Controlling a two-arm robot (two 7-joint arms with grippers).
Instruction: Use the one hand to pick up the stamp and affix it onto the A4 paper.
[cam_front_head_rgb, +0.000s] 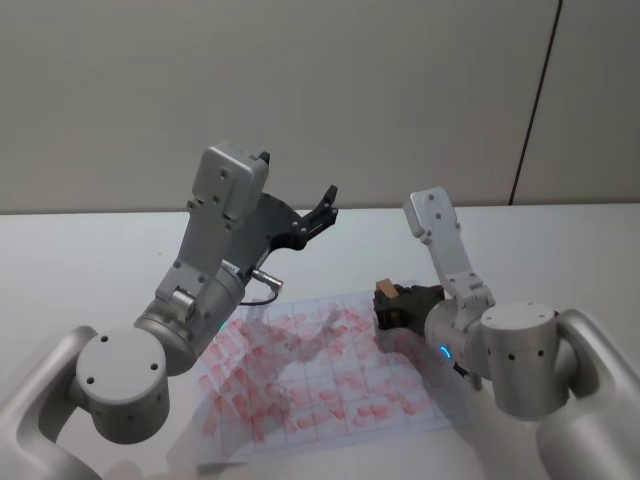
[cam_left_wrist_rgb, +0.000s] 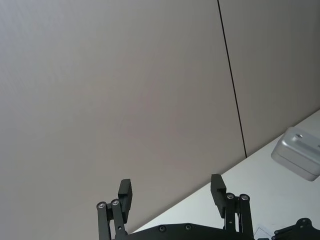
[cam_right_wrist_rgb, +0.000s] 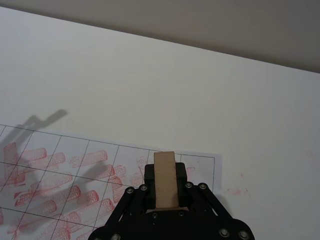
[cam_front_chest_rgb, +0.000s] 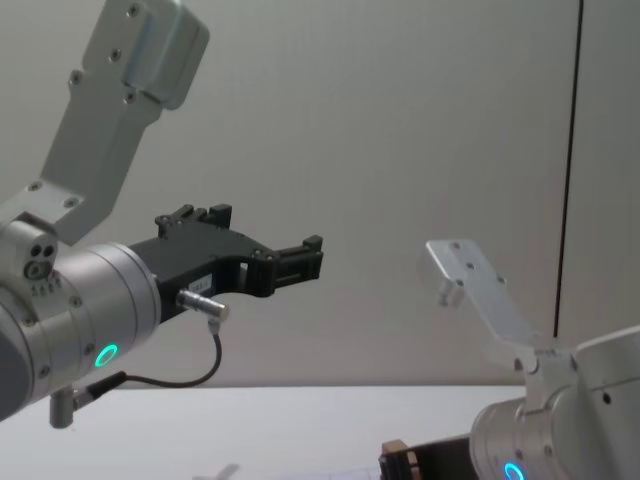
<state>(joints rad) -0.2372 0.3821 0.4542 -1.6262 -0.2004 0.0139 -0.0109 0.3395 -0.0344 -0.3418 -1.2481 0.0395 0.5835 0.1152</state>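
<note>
The stamp (cam_front_head_rgb: 385, 291), a small brown wooden block, sits between the black fingers of my right gripper (cam_front_head_rgb: 392, 305), which is shut on it. It stands at the far right part of the A4 paper (cam_front_head_rgb: 330, 372), a white sheet with a ruled grid and several red stamp marks. In the right wrist view the stamp (cam_right_wrist_rgb: 165, 179) points over the A4 paper (cam_right_wrist_rgb: 75, 162) near its far corner; whether it touches the sheet I cannot tell. The chest view shows the stamp (cam_front_chest_rgb: 397, 463) low, beside the right gripper (cam_front_chest_rgb: 432, 458). My left gripper (cam_front_head_rgb: 298, 178) hangs open high above the table, holding nothing.
The white table (cam_front_head_rgb: 90, 260) runs back to a grey wall with a dark vertical seam (cam_front_head_rgb: 535, 100). The left forearm (cam_front_head_rgb: 215, 250) rises over the paper's left side. Faint red smudges (cam_right_wrist_rgb: 235, 191) mark the table beside the paper's corner.
</note>
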